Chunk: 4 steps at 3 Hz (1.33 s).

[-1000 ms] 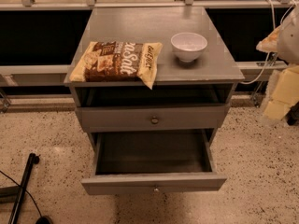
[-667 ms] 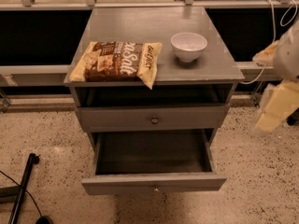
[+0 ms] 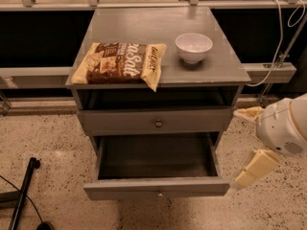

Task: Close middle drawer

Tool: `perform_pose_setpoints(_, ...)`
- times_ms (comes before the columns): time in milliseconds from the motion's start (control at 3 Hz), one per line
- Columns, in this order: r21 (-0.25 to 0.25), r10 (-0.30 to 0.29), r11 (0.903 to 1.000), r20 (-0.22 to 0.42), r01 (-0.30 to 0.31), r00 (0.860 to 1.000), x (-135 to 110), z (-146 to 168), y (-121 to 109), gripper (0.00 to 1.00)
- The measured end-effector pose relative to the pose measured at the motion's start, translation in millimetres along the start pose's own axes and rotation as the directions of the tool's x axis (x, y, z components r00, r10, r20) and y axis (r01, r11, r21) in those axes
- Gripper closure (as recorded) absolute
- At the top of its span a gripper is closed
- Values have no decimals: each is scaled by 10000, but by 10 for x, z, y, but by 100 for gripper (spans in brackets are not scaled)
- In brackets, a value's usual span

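A: Left to right, quick. First the chip bag (image 3: 120,63) on the worktop (image 3: 144,25), one corner over the front edge. Moved?
B: No. Same for the bowl (image 3: 193,47) to its right. Neither matters for the task.
A: And the middle drawer (image 3: 144,188)?
B: It's pulled well out below the taller-fronted drawer (image 3: 120,122). The dark box interior is showing and the knob (image 3: 159,194) sits at the centre of the front panel. It's where it was a second ago, so no push yet.
A: So what changed?
B: Only the claw (image 3: 236,148). A second ago it is higher, out at the right edge of view, about level with the worktop. Now it's lower and further in, just beside the drawer's right front corner. Fingers (image 3: 252,169) are spread wide and pinch nothing, and the lower one ends just off the right end of the front panel.
A: Contact?
B: Can't tell. It looks just apart.
A: Meaning?
B: My read is approach phase, with the task barely begun. The claw is at the panel's side, not in front of it. I judge it has to come round to the front face before pushing inward. A push at that corner could skew the drawer.
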<state>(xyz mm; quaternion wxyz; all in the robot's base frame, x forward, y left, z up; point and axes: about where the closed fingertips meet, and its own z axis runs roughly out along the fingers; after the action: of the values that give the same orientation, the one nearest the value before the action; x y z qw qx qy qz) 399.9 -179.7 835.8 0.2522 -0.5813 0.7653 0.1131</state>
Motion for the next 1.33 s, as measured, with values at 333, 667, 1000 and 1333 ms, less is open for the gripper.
perform_pose_setpoints(333, 20, 45, 10000, 20, -45, 10000, 9, 0, 6, 0)
perform_pose_setpoints(667, -358, -243, 9990, 1140, 286, 9932, -133, 380, 19, 0)
perform_pose_setpoints(1000, -674, 184, 9977, 3546, 59, 9348, -228, 1076, 126, 0)
perform_pose_setpoints(1333, -652, 41, 9973, 5177, 347, 8556, -313, 1571, 251, 0)
